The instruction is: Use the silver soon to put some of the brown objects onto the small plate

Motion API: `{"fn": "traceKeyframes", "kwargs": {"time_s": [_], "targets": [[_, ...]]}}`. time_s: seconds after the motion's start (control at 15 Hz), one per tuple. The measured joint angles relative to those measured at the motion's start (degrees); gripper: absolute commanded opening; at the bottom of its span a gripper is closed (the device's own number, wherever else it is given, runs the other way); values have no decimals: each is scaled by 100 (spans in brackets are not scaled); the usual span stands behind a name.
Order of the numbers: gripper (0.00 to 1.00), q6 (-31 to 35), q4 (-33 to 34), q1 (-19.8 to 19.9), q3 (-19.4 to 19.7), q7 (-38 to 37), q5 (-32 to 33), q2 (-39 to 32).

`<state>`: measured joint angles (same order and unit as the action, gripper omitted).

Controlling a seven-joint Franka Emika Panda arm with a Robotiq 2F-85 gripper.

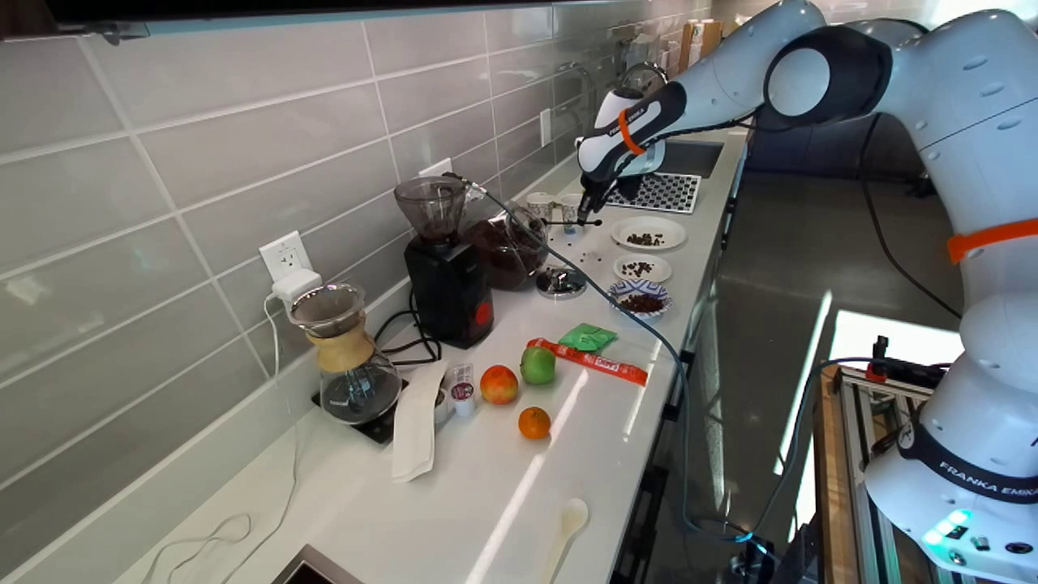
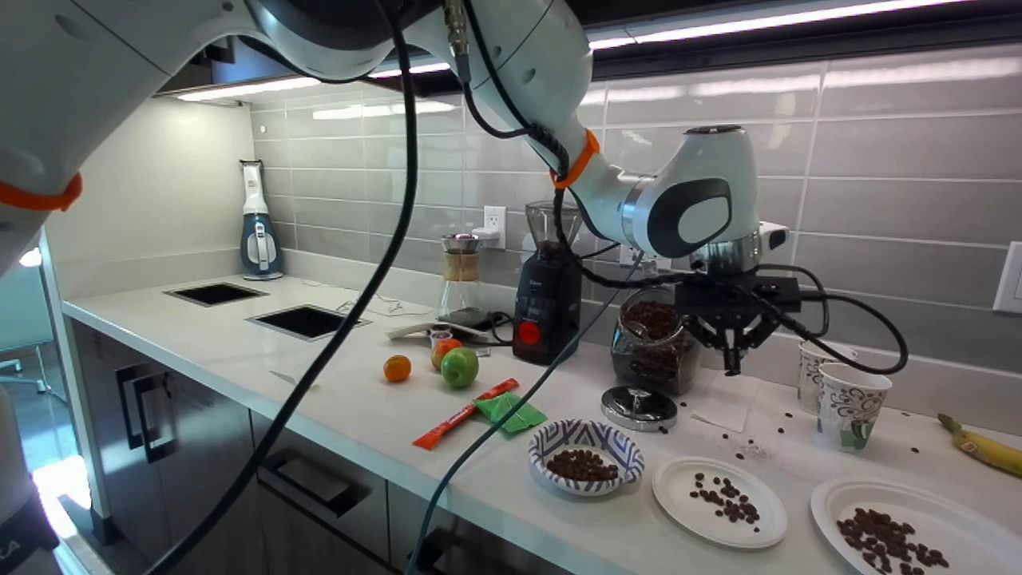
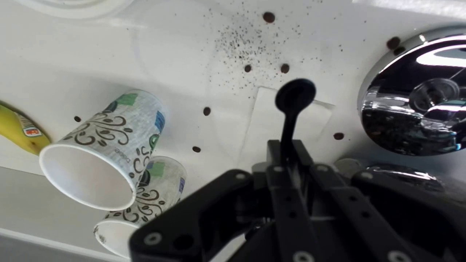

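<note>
Fingers: closed on spoon handle | small plate: lower than fingers, apart, bearing beans | cups: near fingers

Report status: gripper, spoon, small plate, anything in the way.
Gripper shut on spoon, not over the small plate. Small plate holds some brown beans. Two paper cups near the gripper, could get knocked.

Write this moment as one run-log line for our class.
gripper: closed on spoon, above counter | spoon load: cannot tell | small plate: brown beans on it | patterned bowl: brown beans inside
</note>
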<state>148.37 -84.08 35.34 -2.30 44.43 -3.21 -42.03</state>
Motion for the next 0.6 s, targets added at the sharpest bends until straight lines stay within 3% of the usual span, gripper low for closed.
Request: {"fn": "traceKeyframes", "kwargs": {"time_s": [0.6], "targets": [[2,-25,701,51,-138,174,-86,-620]]}}
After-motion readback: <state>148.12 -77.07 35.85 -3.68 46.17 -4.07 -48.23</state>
